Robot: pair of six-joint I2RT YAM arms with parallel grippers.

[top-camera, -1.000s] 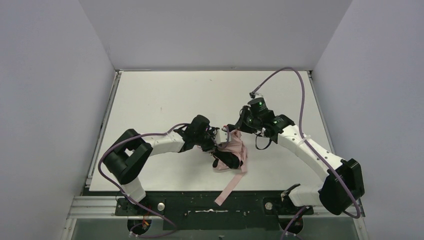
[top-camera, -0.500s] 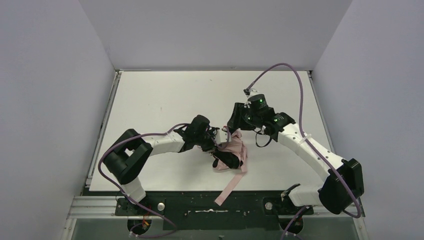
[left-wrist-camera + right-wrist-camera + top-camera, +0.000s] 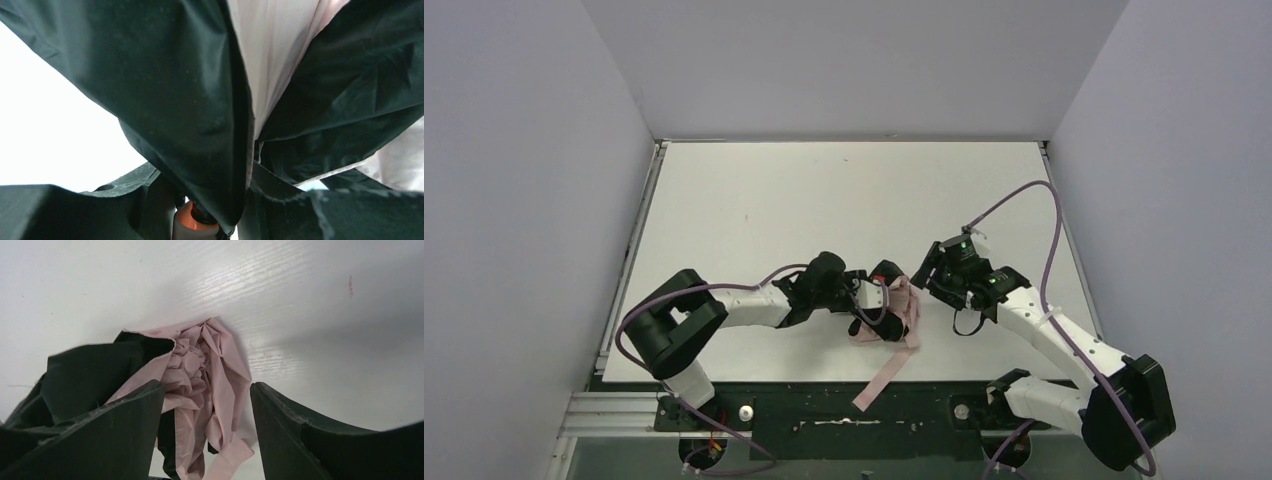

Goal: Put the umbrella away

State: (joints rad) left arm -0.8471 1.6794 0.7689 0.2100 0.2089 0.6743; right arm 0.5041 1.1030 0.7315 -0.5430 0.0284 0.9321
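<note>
Black fabric fills the left wrist view: left tool (image 3: 876,299) is closed on a fold of the umbrella (image 3: 898,314), with the canopy lining hanging down between its fingers (image 3: 60,212). The pale pink outer face shows at the top and lower right of that view. A small orange part (image 3: 189,224) sits low between the fingers; cannot identify it.

Right tool (image 3: 206,387) is open, jaws wide apart, nothing between the pads. It hovers close over the far end of the umbrella, angled toward it. Crumpled pink pleats around a small round centre lie below the gap. Black lining lies beside the finger on the left of that view. Contact with the fabric: cannot tell.

Umbrella: a collapsed, untidy bundle, pink outside with black folds showing. It lies on the desk (image 3: 754,200) close to the near edge, about mid-width, between the two tools. A pink strip (image 3: 882,378) runs from the bundle over the desk's near edge onto the black rail (image 3: 824,410).

Desk: white, with a faint red mark (image 3: 350,286) on the bare surface beyond the bundle. Grey walls (image 3: 524,200) on three sides.
</note>
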